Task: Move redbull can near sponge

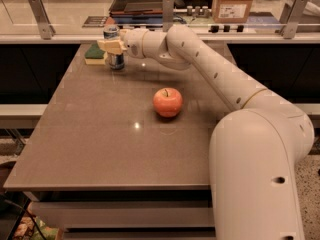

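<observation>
The redbull can (117, 61) stands upright at the far left of the table, its silver top showing above my fingers. My gripper (113, 46) reaches in from the right, its tan fingers opening around the can's middle. The sponge (94, 52), green on top with a yellow base, lies flat just left of the can, almost touching it. The can's base rests on the table surface.
A red apple (168, 102) sits near the table's middle, in front of my arm (210, 69). The brown table (100, 149) has its far edge just behind the sponge. A counter with a cardboard box (234, 1) and trays runs behind it.
</observation>
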Motion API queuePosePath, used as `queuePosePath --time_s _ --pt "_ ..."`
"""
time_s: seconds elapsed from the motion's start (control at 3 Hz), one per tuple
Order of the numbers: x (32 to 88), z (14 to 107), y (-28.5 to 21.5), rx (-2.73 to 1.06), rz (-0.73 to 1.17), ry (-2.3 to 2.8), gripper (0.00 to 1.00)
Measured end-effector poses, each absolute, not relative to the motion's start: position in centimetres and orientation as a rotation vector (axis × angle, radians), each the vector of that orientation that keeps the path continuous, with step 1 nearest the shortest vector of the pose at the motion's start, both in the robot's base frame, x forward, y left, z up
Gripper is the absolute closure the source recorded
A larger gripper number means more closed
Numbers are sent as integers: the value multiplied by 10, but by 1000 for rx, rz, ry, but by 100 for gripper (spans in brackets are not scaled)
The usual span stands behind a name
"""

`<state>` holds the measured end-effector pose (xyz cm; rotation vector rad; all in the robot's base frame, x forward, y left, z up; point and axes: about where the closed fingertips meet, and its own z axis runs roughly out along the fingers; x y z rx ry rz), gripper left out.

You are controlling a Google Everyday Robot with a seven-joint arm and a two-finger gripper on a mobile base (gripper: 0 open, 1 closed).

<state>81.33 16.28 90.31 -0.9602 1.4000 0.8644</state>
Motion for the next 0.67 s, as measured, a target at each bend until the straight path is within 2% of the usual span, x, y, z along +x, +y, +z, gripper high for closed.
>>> queuePosePath --time_s 0.33,0.67 --pt "812 903 166 -963 868 1399 13" --pt "812 902 169 -965 872 1398 0"
